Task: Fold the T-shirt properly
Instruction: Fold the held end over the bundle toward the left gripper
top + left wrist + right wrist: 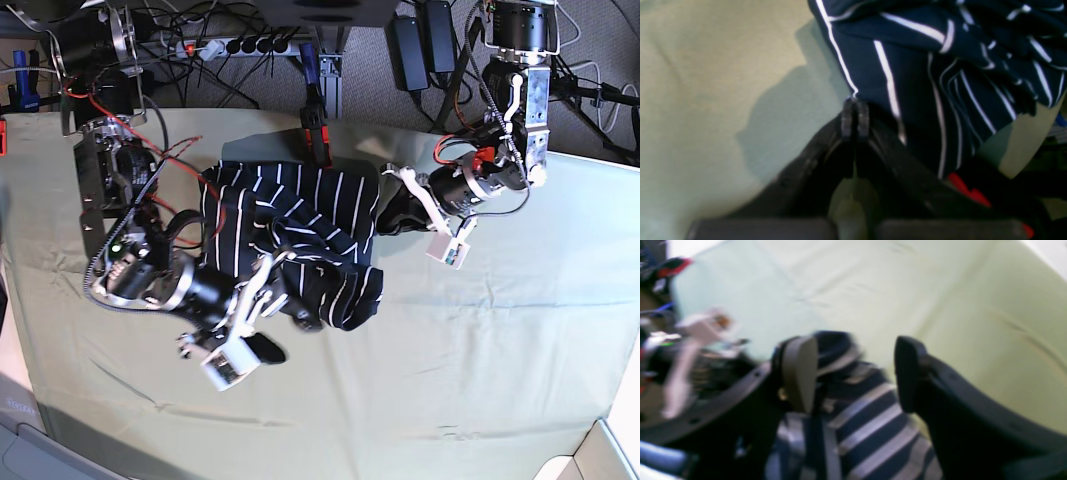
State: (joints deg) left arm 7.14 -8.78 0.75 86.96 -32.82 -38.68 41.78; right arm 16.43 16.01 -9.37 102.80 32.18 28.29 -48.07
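Both grippers flank the bunched T-shirt (300,240); open table cloth (500,350) surrounds.

table (520,380) under pale green cloth (480,330); bunched navy striped t-shirt (300,225) lies on the cloth, mid-table.

We see two black arms with silver joints, red and black cables, and white camera boxes (228,366) at the wrists; black curved fingers (907,373) carry dull grey pads (800,373).

Jaws pinch T-shirt (913,100) edge
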